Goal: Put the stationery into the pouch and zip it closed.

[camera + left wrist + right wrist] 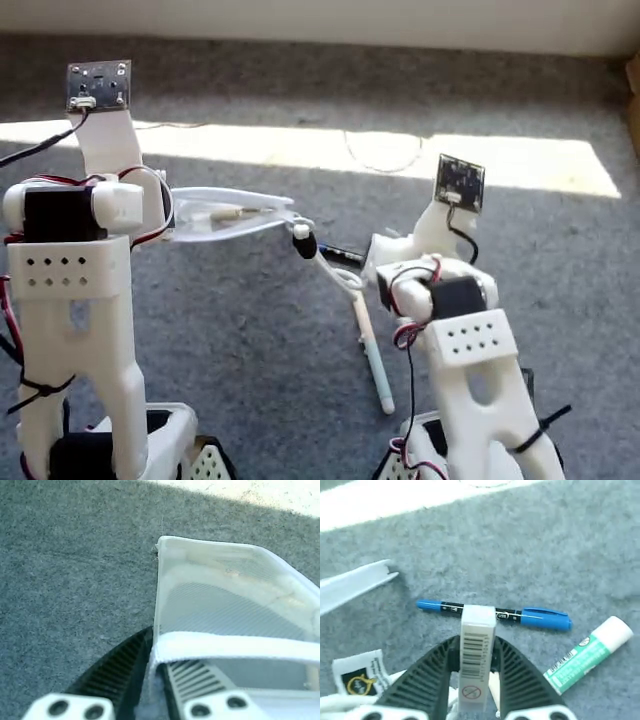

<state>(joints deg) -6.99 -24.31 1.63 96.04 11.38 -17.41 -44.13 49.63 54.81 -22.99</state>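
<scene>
Where the left arm holds it, the pouch (235, 215) is a clear, whitish mesh bag with a solid white band along its edge, stretched out sideways toward the other arm. The left gripper (159, 660) is clamped on that edge, one black ribbed finger outside and the other seen through the mesh. In the left wrist view the fine weave and a squared corner show close up, with a pale slim shape faintly visible inside, too dim to name.

From the right wrist view come details that the high view loses. The right gripper (477, 642) is closed on a small white block (477, 650) with a barcode on its face. Just beyond it a blue pen (495, 614) lies crosswise on the grey surface (545, 545). A green and white glue stick (585, 655) lies near the pen's capped end but apart from it. One corner of the pouch pokes in at the side, and a white printed label (362, 675) sits beside the gripper's finger.

Looking down, the high view adds a long pale pen (372, 350) lying on the surface just beside the right arm, and a sunlit strip across the far side.
</scene>
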